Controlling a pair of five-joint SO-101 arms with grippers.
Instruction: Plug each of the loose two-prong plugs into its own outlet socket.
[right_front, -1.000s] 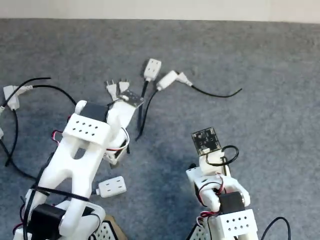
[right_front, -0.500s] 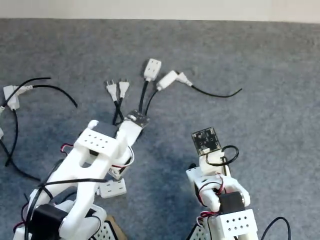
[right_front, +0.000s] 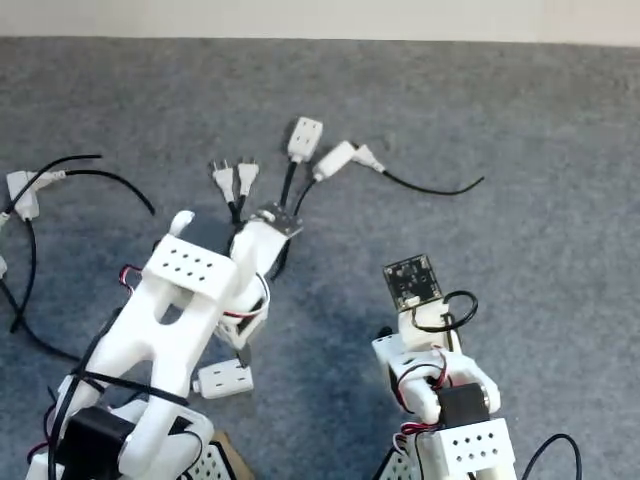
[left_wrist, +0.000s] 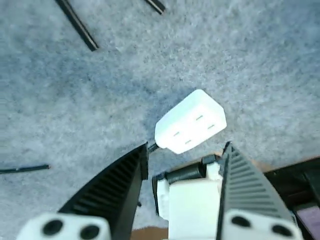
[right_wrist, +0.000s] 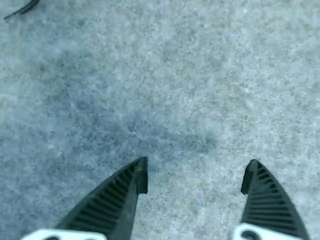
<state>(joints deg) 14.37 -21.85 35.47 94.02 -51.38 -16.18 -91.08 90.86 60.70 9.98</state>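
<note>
A white outlet socket block (left_wrist: 190, 127) lies on the grey carpet just beyond the tips of my left gripper (left_wrist: 186, 147), which is open and holds nothing. From above, this block (right_front: 225, 378) sits by the left arm's base. Two loose two-prong plugs (right_front: 222, 180) (right_front: 247, 172) on black cords lie side by side ahead of the left arm. Another white socket block (right_front: 304, 138) and a white plug body (right_front: 338, 158) with a black cord lie farther back. My right gripper (right_wrist: 197, 161) is open over bare carpet.
More white plugs (right_front: 22, 192) with looping black cords (right_front: 95, 172) lie at the left edge. The right arm (right_front: 435, 385) stands folded near the front. The carpet (right_front: 530, 200) to the right and far side is bare.
The left arm's wrist drew back from the two plugs toward the near socket block, then shifted slightly forward again. The right arm has not moved.
</note>
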